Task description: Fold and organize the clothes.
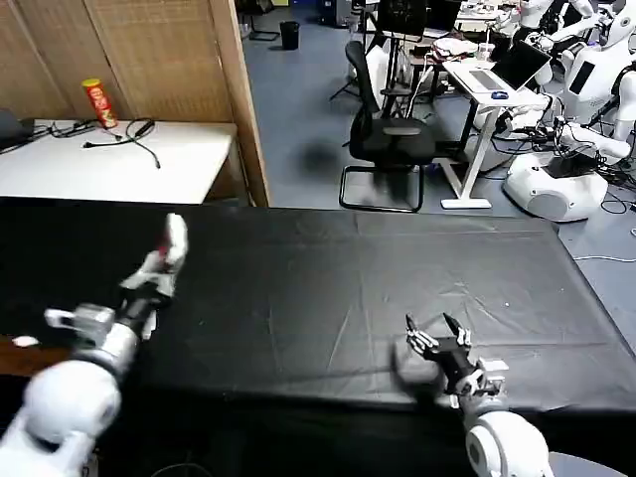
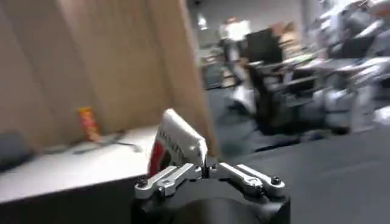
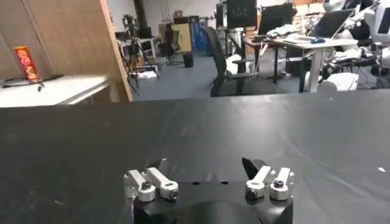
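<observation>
One T-shirt (image 1: 173,241) and two grippers are counted. The T-shirt, bunched into a small white wad with red and black print showing, is clamped between the closed fingers of the left gripper (image 1: 164,260). It is held above the black cloth (image 1: 338,288), at the gripper's tip, with its long axis running on from the fingers, up and away from the robot. In the left wrist view the wad (image 2: 177,146) is seen standing tilted just beyond the gripper (image 2: 204,168).

One table is covered by the cloth. Beyond the left gripper, a white desk (image 1: 109,159) with one red can (image 1: 97,102) is seen. Farther right, one black chair (image 1: 383,139) stands on the blue floor.

The right gripper (image 1: 434,335) is held low over the near edge of the cloth, its fingers spread apart with nothing between them.
</observation>
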